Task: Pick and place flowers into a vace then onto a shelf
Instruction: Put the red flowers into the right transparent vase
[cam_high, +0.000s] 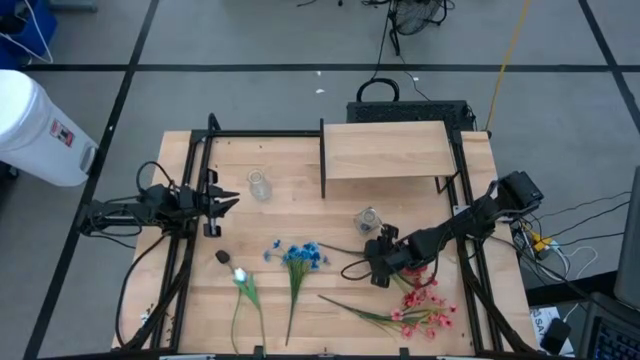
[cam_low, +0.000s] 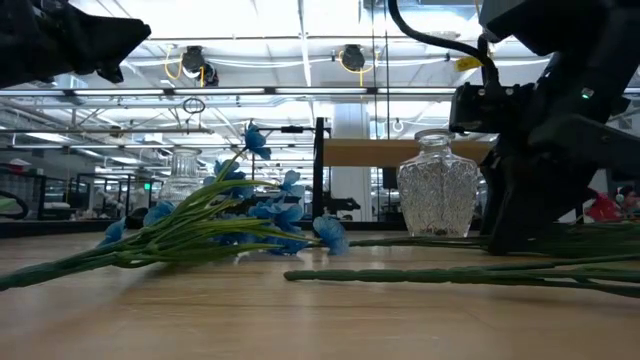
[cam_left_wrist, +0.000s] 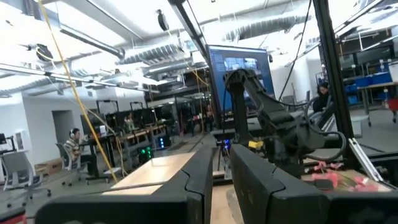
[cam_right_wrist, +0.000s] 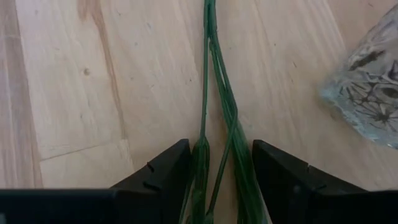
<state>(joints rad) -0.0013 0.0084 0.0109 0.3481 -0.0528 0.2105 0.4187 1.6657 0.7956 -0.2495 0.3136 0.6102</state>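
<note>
While both vases (cam_high: 368, 219) stand empty, flowers (cam_high: 296, 262) lie flat.

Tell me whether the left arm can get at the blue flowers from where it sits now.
Probably yes. The left gripper hovers over bare table left of the small glass jar, and the blue flowers lie loose on the wood nearer the table's front edge. Nothing stands between them; the right gripper works farther right on green stems.

Right gripper (cam_high: 378, 262) low over green stems, blue flowers (cam_high: 298, 256) beside, left gripper (cam_high: 226, 200) near glass vase (cam_high: 259, 185)
</note>
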